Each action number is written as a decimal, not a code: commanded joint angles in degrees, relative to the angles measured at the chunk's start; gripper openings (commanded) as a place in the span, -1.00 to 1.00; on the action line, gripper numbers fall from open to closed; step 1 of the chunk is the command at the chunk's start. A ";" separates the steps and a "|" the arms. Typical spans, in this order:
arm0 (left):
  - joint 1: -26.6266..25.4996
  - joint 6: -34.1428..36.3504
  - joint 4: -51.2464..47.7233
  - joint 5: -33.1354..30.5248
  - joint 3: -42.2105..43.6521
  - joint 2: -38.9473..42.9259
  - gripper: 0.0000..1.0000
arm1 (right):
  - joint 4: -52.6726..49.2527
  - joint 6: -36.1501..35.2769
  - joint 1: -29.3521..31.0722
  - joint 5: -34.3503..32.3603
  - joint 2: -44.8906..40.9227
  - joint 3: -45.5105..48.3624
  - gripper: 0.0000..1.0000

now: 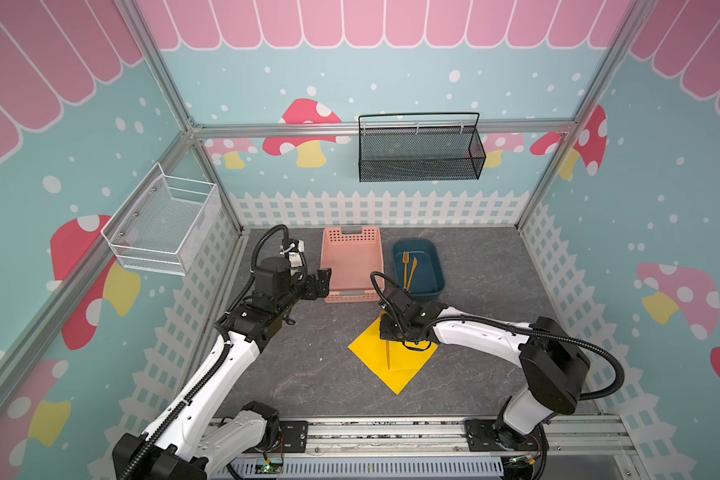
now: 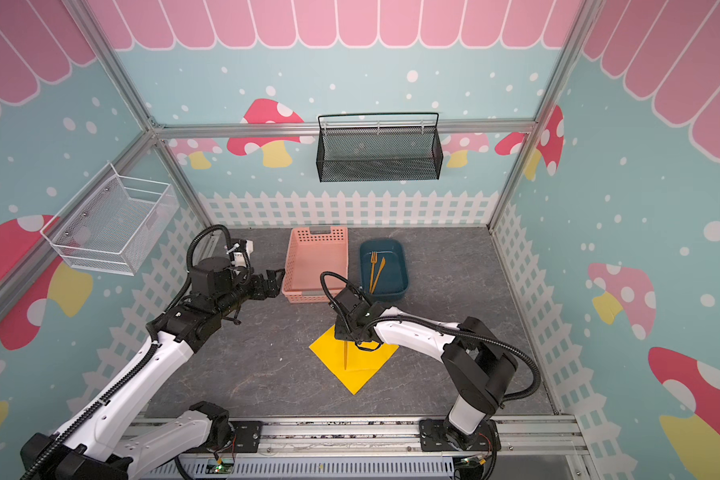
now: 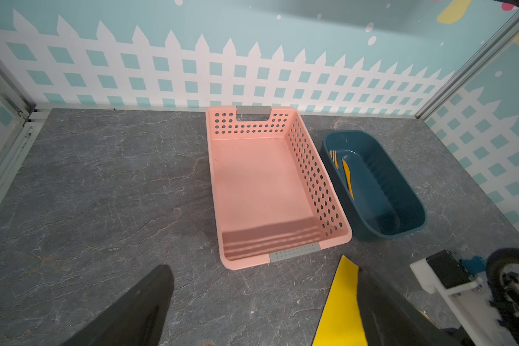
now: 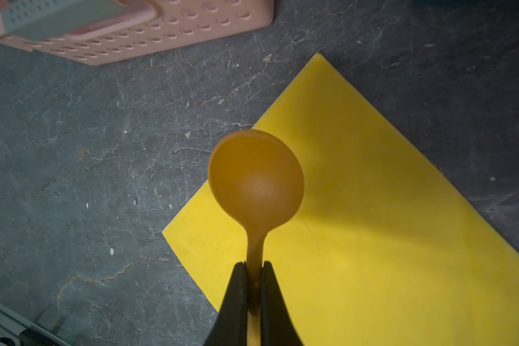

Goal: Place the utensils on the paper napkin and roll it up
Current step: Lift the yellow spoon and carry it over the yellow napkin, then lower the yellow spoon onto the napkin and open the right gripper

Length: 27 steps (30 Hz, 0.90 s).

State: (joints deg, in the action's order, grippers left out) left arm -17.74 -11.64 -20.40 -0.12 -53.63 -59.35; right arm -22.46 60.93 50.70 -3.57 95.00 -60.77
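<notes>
The paper napkin [image 1: 408, 365] [image 2: 362, 365] [image 4: 372, 224] lies flat on the grey table, turned like a diamond. My right gripper [image 4: 254, 265] [image 1: 391, 334] hovers over the napkin's far-left part, shut on the handle of the orange spoon [image 4: 256, 179]. In both top views only the spoon's handle [image 1: 388, 355] [image 2: 345, 355] shows, over the napkin. The fork [image 1: 405, 258] [image 3: 333, 157] and the knife lie in the blue tub. My left gripper [image 1: 323, 283] [image 3: 262, 278] stands open and empty, left of the pink basket.
A pink perforated basket [image 1: 352, 237] [image 3: 312, 179] sits at the back middle, and the blue tub [image 1: 439, 266] [image 3: 402, 191] stands right beside it. A black mesh basket [image 1: 420, 153] hangs on the back wall, a white wire basket [image 1: 163, 224] on the left wall.
</notes>
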 commanded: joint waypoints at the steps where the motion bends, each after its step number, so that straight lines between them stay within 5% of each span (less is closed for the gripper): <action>1: -0.24 -0.23 -0.80 0.21 -0.69 1.17 0.94 | 2.59 1.09 0.54 -0.98 1.97 0.75 -0.96; 27: -0.24 0.12 -0.80 -0.25 -0.51 1.10 0.94 | 5.90 0.54 0.63 -5.04 5.78 2.05 -0.96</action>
State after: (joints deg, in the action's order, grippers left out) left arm -17.72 -11.60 -20.78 -0.19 -53.63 -59.33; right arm -16.78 60.90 50.76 -7.25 99.29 -59.27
